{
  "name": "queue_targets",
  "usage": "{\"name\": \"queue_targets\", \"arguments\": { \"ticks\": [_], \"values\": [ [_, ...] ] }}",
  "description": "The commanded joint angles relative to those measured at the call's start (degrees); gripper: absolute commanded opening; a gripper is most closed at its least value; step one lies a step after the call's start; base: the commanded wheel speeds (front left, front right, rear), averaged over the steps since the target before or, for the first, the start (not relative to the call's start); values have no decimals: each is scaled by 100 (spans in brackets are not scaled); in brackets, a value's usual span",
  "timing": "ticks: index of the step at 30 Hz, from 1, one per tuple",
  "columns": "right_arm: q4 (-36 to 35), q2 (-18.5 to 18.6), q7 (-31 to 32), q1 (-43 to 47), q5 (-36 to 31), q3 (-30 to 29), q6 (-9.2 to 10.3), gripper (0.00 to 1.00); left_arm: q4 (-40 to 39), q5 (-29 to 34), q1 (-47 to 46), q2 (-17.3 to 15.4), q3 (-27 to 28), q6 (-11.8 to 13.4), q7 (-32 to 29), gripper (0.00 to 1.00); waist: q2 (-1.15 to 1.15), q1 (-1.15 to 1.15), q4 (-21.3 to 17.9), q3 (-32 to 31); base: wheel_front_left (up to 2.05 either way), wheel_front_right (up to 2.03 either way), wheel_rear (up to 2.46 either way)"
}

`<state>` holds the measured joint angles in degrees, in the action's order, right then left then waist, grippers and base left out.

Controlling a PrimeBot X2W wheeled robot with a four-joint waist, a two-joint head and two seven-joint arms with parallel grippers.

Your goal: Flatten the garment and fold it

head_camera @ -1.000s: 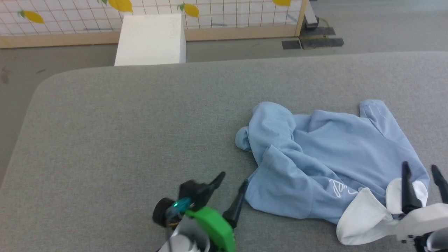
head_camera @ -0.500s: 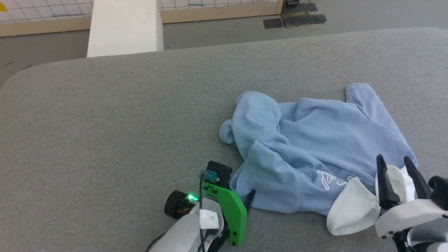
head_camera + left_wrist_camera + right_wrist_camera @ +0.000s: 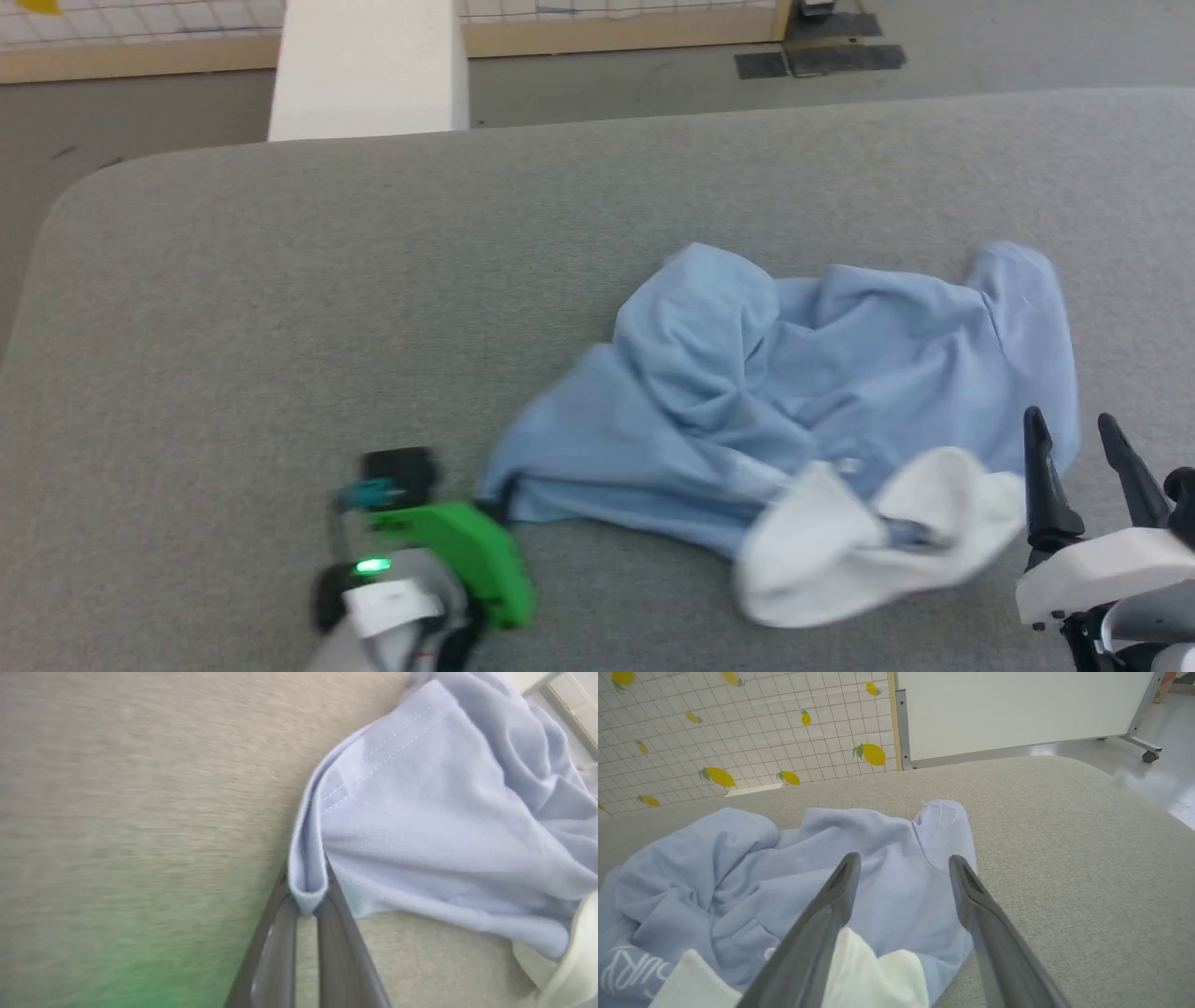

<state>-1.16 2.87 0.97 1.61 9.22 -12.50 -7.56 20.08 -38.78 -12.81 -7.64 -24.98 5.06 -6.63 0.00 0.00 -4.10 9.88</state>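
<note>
Your left gripper (image 3: 306, 903) clamps a hem, possibly a sleeve's, of the light blue shirt (image 3: 822, 373) crumpled on the grey table (image 3: 280, 327); your right gripper (image 3: 1072, 429) gapes empty by its white collar (image 3: 840, 551).

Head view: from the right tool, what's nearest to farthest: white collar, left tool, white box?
From the right tool:
1. The white collar, just to its left.
2. The left tool, across the garment, shut on its blue edge.
3. The white box, standing beyond the table's far edge.
</note>
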Motion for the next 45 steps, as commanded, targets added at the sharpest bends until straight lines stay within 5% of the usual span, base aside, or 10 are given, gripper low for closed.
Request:
{"name": "queue_targets", "arguments": {
  "ticks": [1, 6, 12, 29, 30, 31, 33, 34, 40, 45],
  "values": [
    [-54, 1, -29, -64, 9, -13, 8, 100, -141, -79, 180, -245, 214, 150, 95, 0, 0, 0, 221, -70, 0, 0, 0],
    [-95, 1, 57, -43, -4, -133, 8, 100, -764, -220, 712, -738, 906, 625, 319, 0, 0, 0, 560, -138, 0, 0, 0],
    [132, 1, 545, -215, -164, -624, 8, 100, -1051, -282, 1060, -851, 1209, 871, 517, 0, 0, 0, 807, -146, 0, 0, 0],
    [2483, 1, 3211, -1852, -654, -1114, 8, 100, -1066, -295, 935, -743, 1035, 755, 587, 0, 0, 0, 872, 63, 0, 0, 0],
    [2539, 1, 3317, -1868, -640, -1080, 8, 90, -1066, -297, 933, -744, 1028, 749, 585, 0, 0, 0, 867, 65, 0, 0, 0],
    [2588, 1, 3433, -1885, -622, -1035, 8, 48, -1066, -300, 931, -748, 1025, 743, 587, 0, 0, 0, 860, 65, 0, 0, 0],
    [2603, 1, 3521, -1912, -586, -925, 8, 9, -1063, -301, 933, -762, 1015, 730, 586, 0, 0, 0, 840, 57, 0, 0, 0],
    [2584, 1, 3515, -1913, -578, -882, 8, 0, -1061, -297, 937, -769, 1010, 724, 591, 0, 0, 0, 830, 42, 0, 0, 0],
    [2018, 1, 3245, -1739, -498, -717, 8, 0, -1215, -381, 925, -778, 1041, 614, 657, 0, 0, 0, 758, -85, 0, 0, 0],
    [1010, 92, 3334, -1502, -295, -344, 8, 0, -1770, -842, 752, -812, 1254, 189, 621, 0, 0, 0, 621, -163, 0, 0, 0]
  ]
}}
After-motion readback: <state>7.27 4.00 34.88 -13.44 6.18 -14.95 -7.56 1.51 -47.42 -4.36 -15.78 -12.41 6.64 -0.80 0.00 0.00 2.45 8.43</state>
